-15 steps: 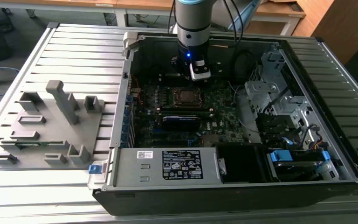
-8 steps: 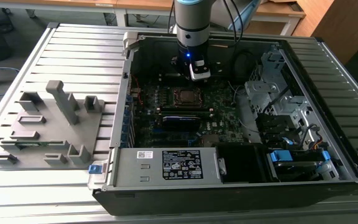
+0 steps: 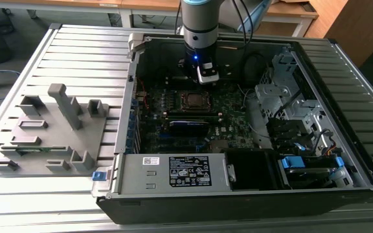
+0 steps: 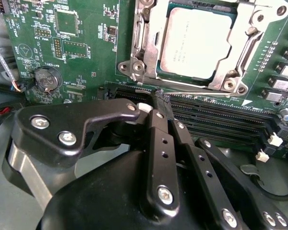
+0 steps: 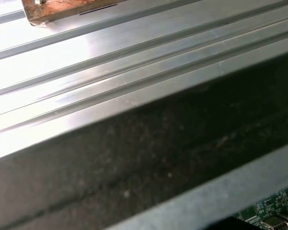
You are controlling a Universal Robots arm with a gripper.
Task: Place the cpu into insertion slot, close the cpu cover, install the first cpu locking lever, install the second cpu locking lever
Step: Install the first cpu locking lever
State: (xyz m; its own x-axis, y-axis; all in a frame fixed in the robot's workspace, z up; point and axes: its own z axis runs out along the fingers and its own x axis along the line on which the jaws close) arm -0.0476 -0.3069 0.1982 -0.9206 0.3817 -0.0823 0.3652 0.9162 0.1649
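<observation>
Slotted aluminium table [image 5: 134,57] runs diagonally across the upper part. Brown wood-like piece [image 5: 62,9] sits on it at the corner. Next to the table: dark speckled band [image 5: 158,158], then a grey metal strip [image 5: 221,196]. Sliver of green circuit board [image 5: 271,215] beyond that strip.

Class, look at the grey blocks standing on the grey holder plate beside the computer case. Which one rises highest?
The tall narrow grey post near the middle of the grey holder plate; it stands well above the squat blocks around it.
</observation>
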